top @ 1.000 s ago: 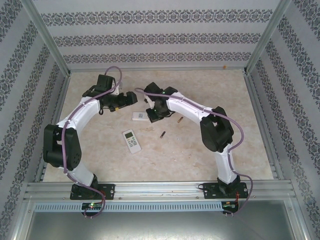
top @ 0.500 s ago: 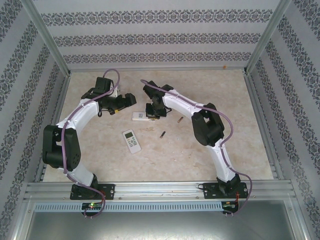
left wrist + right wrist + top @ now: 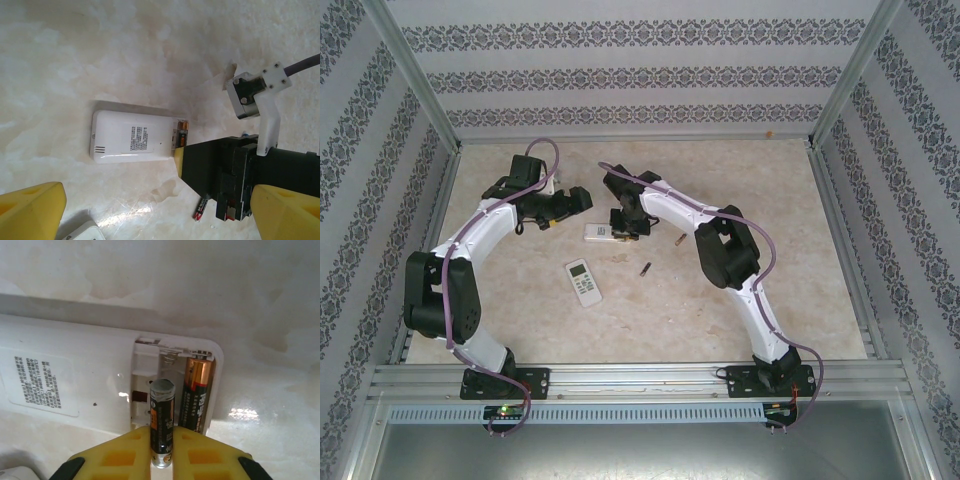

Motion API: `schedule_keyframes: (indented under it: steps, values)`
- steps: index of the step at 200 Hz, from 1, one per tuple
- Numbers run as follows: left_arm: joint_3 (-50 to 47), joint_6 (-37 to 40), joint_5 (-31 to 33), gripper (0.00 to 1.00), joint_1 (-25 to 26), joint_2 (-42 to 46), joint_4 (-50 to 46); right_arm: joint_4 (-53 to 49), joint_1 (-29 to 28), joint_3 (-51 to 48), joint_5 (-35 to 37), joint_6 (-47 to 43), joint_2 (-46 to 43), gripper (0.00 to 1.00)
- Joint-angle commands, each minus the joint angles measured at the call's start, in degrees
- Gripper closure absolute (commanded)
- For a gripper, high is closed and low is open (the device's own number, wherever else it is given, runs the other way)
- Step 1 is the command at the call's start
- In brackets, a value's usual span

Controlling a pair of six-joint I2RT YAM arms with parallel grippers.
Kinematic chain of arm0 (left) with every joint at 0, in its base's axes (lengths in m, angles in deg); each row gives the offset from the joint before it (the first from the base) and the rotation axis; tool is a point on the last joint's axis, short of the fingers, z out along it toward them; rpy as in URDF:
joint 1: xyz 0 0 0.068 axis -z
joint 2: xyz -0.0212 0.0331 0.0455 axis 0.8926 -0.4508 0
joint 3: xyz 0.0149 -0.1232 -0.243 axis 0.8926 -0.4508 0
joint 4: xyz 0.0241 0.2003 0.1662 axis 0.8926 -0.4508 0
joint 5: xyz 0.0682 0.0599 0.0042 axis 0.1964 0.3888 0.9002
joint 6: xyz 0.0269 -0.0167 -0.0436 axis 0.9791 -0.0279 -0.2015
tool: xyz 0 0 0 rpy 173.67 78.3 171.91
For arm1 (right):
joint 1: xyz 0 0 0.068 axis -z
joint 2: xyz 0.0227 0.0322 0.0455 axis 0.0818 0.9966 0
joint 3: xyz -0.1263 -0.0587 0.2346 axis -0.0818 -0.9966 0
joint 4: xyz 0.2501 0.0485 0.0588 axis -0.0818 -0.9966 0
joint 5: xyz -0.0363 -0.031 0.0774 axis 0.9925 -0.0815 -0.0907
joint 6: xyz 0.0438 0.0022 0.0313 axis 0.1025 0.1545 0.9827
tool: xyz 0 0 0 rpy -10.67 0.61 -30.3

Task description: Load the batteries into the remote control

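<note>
Right arm's elbow has swung in toward the middle of the table (image 3: 740, 180) since a second ago, and the right claw (image 3: 161, 432) has slid a little closer to the white remote (image 3: 75, 365). The remote lies face down with its back open. The claw's yellow fingers (image 3: 120, 455) sit tight on both sides of one battery (image 3: 161, 410). Its far end tips over the empty slot. A second battery (image 3: 196, 390) already lies in the slot just beside it. The left claw (image 3: 160, 207) is spread wide, holding nothing, and hangs over the same remote. Two more loose batteries (image 3: 645, 269) (image 3: 678, 239) lie on the table near the right arm. Another remote (image 3: 583, 281) lies face up, closer to the arm bases.
</note>
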Motion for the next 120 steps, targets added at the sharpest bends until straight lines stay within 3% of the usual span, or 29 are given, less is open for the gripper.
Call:
schedule_keyframes:
  steps: [1,36,120]
  values:
    - [-0.68,-0.43,-0.89,0.04,-0.59,1.61,0.93,-1.67,-0.25,1.81,1.93,-0.28,0.51,0.8]
    - [-1.2,-0.16,-0.81,0.04,-0.6,1.05,1.23,-1.93,-0.31,1.71,1.94,-0.02,-0.25,0.73]
    - [-0.84,1.07,-2.02,0.11,-0.41,-6.45,0.62,-1.93,-0.44,0.46,3.38,-0.55,-0.75,0.84]
